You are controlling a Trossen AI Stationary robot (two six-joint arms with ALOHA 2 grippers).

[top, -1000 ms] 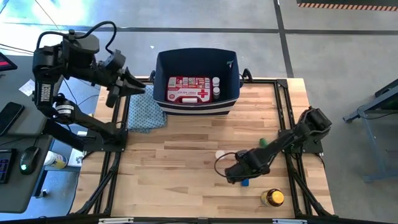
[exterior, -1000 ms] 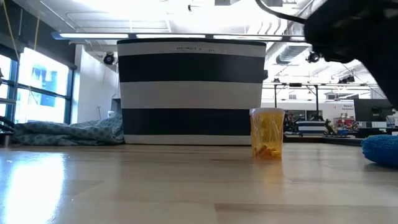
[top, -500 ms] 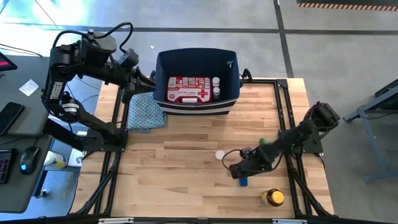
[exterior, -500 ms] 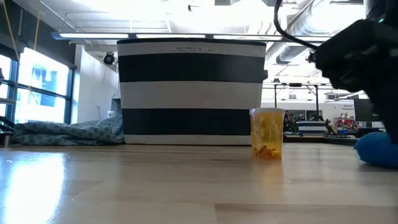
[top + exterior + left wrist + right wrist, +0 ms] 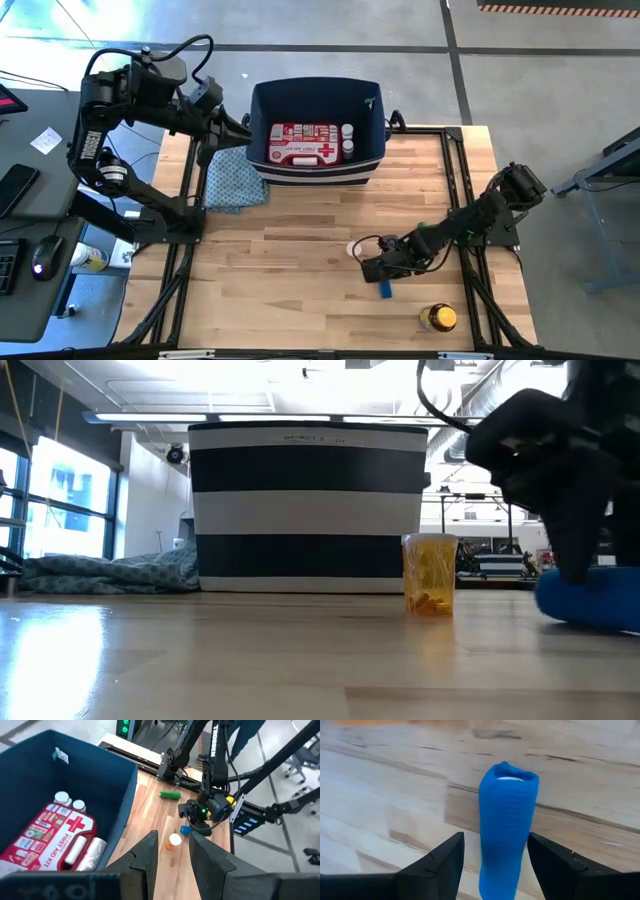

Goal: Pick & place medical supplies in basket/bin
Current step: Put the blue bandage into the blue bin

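Floor (image 5: pixel 520 40): grey concrete, dark seam lines crossing; hazard-striped strip at upper right edge of high view.
Table (image 5: pixel 300 290): pale butcher-block wood, black metal frame around the edges.
Side desk (image 5: pixel 25 215): left edge of high view, grey; computer mouse (image 5: pixel 40 262) with purple light, phone (image 5: pixel 14 188), papers.
Windows (image 5: pixel 60 500): left of low view, tall dark-framed panes, bright daylight.
Ceiling (image 5: pixel 300 385): white, exposed ducts and beams, strip lights (image 5: pixel 150 417).
Far room (image 5: pixel 500 550): right of centre in low view, racks and benches, dim detail.
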